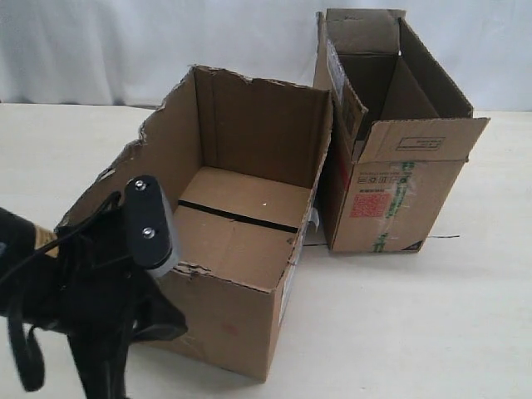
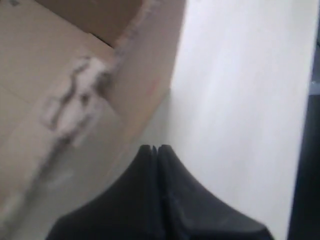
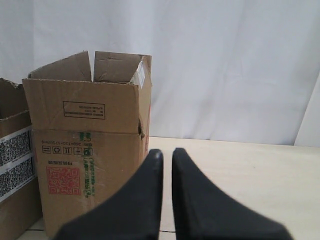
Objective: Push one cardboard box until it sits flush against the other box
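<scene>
The cardboard box (image 1: 241, 233), wide and low with a ragged torn rim, stands open at the middle of the table. Its barcode labels (image 3: 15, 155) face the right wrist camera. The other box (image 1: 391, 166) is taller, with top flaps and a red square label (image 1: 366, 202), and stands just to its right. Their far corners are close together; I cannot tell if they touch, and a wedge of table shows between them lower down. My left gripper (image 1: 170, 320) (image 2: 155, 148) is shut and empty beside the wide carton's near left wall (image 2: 150, 75). My right gripper (image 3: 166, 152) is slightly open and empty, in front of the taller carton (image 3: 90, 145).
The pale table (image 1: 416, 316) runs on to the right and in front of both cartons. A white curtain (image 1: 100, 41) hangs behind. The left arm's black body and cables (image 1: 75, 291) fill the lower left corner.
</scene>
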